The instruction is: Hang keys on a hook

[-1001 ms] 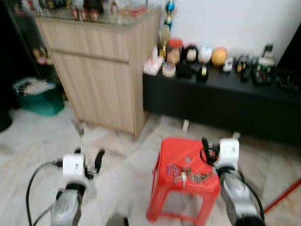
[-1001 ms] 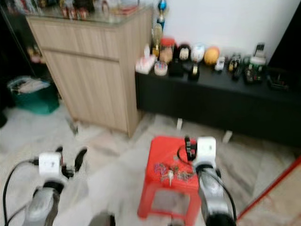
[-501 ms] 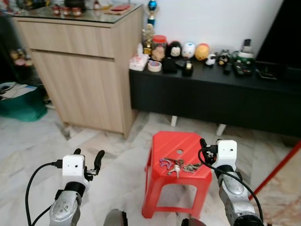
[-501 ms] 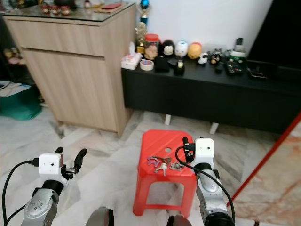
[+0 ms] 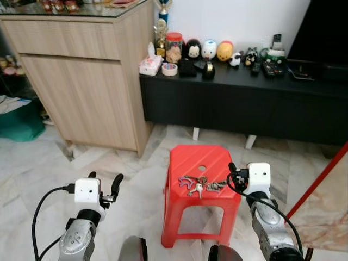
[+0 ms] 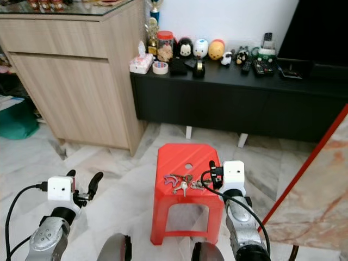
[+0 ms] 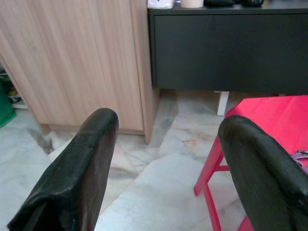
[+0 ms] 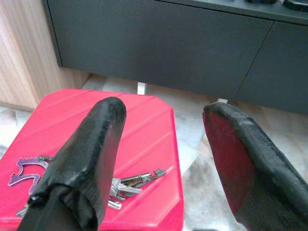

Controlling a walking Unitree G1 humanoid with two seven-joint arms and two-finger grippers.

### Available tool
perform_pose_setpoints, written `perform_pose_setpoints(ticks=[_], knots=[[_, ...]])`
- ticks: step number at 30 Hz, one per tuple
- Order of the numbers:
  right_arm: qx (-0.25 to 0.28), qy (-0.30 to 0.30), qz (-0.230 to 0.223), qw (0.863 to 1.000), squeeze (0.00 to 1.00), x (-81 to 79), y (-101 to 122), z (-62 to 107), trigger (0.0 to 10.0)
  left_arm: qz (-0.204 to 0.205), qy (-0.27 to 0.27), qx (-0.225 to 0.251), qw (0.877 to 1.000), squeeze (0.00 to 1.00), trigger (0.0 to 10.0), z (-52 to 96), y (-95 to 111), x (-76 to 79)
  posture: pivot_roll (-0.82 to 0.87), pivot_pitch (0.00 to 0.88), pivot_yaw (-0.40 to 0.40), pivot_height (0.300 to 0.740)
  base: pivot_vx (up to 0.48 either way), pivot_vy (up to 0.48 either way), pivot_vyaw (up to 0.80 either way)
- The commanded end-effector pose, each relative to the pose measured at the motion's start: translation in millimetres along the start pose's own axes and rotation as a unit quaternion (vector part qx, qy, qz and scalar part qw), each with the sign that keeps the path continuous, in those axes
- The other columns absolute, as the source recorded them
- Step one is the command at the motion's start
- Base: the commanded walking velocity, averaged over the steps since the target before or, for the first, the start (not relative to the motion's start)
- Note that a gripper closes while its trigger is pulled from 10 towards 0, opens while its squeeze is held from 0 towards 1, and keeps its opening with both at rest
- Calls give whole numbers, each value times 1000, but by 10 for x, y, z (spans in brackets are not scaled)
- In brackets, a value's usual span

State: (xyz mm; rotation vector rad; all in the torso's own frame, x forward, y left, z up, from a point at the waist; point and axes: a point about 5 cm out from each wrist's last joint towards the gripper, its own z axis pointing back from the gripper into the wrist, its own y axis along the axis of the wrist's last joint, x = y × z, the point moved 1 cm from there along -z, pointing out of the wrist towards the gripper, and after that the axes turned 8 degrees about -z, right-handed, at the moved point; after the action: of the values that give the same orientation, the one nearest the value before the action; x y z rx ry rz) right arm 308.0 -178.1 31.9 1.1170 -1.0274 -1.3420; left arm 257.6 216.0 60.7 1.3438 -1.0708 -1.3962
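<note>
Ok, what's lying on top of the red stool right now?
A bunch of keys with a purple keychain lies on the red stool, near its front edge. The right gripper hides a bit of the seat's right edge.

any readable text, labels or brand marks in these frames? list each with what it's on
None can be read.
Jar with red lid on the black console: label too small and blurred to read.
Tissue pack on the console: print too small to read.
Remotes and gadgets at the console's far end: markings too small to read.
Keys on the red stool: no stamp can be made out.
White wrist camera housings: no legible marking.
</note>
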Motion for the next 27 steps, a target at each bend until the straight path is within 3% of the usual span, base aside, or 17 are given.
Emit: perform_pose_setpoints(ticks=[1, 5, 10, 18, 23, 27], knots=[[3, 1, 3, 1000, 0, -5, 24, -18, 10000, 8, 2, 6, 1000, 0, 10000, -22, 33, -9, 79, 0, -32, 608, 0, 0, 0], [1, 16, 15, 1000, 0, -32, 7, -1, 10000, 12, -6, 1, 1000, 0, 10000, -34, 34, -9, 77, 0, -29, 608, 0, 0, 0], [2, 20, 16, 1000, 0, -44, 1, 5, 10000, 17, -3, 4, 1000, 0, 10000, -41, 52, -16, 76, 0, -29, 608, 0, 0, 713], [-4, 11, 0, 1000, 0, -21, -10, -8, 10000, 14, -3, 3, 1000, 0, 10000, -43, 52, -32, 78, 0, -26, 608, 0, 0, 0], [-5, 13, 7, 1000, 0, -22, -9, -12, 10000, 14, -3, 3, 1000, 0, 10000, -45, 52, -39, 78, 0, -25, 608, 246, 0, 0], [-3, 18, 9, 1000, 0, -37, -6, -12, 10000, 14, -4, 4, 1000, 0, 10000, -48, 54, -42, 79, 0, -25, 608, 277, 0, 800]])
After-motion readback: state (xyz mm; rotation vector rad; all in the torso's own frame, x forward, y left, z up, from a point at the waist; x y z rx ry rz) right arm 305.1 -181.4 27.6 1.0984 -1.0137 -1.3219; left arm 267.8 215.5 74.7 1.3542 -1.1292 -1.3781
